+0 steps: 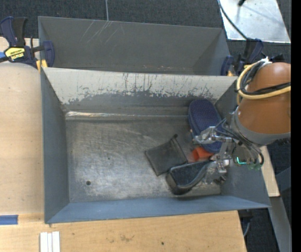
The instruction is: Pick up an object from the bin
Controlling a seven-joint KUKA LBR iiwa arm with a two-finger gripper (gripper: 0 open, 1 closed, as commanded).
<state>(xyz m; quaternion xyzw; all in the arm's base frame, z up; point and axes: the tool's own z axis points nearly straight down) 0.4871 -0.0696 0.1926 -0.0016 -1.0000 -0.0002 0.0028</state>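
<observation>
Small red thing (199,154) at the bin's (108,156) right side, just beside the gripper (214,151), whose jaws look spread.
The red thing sits crowded between a blue oval (201,115) behind, a dark flat square (163,157) to its left and a black curved thing (186,175) in front. To pick well, I judge, centre the jaws on one piece alone, descend straight, and close only when the neighbours are outside the grip, or two may lift or one may slip.

Single camera above, looking down and tilted toward the far wall of the rectangular grey metal bin (108,156), whole bin framed, orange-domed robot arm (263,104) entering from the right
</observation>
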